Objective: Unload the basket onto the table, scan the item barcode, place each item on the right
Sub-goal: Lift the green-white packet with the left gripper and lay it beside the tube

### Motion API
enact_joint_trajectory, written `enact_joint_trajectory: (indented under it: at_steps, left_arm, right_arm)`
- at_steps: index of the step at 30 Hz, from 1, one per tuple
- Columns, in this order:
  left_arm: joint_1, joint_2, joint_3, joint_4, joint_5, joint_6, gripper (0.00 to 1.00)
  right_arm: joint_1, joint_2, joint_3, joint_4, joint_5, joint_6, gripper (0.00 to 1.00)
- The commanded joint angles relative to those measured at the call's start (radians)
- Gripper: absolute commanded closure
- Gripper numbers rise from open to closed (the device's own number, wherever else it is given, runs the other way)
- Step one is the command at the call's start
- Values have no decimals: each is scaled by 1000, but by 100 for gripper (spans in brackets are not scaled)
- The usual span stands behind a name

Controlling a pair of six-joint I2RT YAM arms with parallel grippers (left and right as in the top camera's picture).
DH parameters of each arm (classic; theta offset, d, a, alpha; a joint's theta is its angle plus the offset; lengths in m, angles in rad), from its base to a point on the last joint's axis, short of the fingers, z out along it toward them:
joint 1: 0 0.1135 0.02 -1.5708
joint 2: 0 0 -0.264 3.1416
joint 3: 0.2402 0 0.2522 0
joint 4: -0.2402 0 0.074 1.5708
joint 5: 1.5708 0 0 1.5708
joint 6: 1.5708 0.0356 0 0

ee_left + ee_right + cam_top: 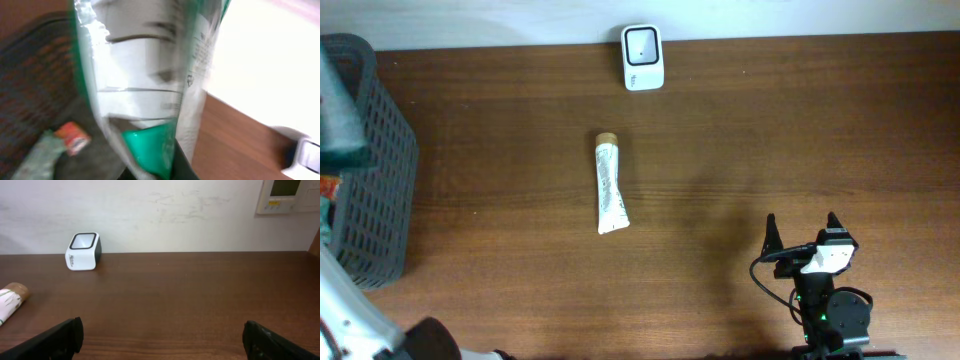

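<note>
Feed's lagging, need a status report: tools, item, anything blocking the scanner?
Left tool shut on green-and-white pouch, over basket. Right tool open, idle. Scanner uncovered at far edge; tube lying mid-table.

The overhead camera looks straight down on the table (770,120). The right wrist camera sits low behind its pincer (162,327), facing the scanner (83,251) well ahead, which overhead shares. The left wrist camera hangs right up against a packet (145,90)

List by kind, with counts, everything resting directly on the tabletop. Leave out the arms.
Scanner: 1
Tube: 1
Basket: 1
Total: 3
</note>
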Motion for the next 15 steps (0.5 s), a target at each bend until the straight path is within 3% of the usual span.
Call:
enact_joint_trajectory:
  at_steps: [1, 6, 10, 15]
  left_arm:
    - [-147, -55, 8, -29, 32, -25, 100]
    - [-345, -43, -37, -115, 32, -25, 100]
    - [-477, -43, -278, -135, 32, -55, 100]
    - [-598, -43, -767, 179, 33, -281, 100]
  right_arm:
    - [6, -7, -5, -5, 1, -3, 2]
    - [6, -7, -5, -5, 1, -3, 2]
    - [6, -7, -5, -5, 1, -3, 2]
    - [6, -7, -5, -5, 1, -3, 2]
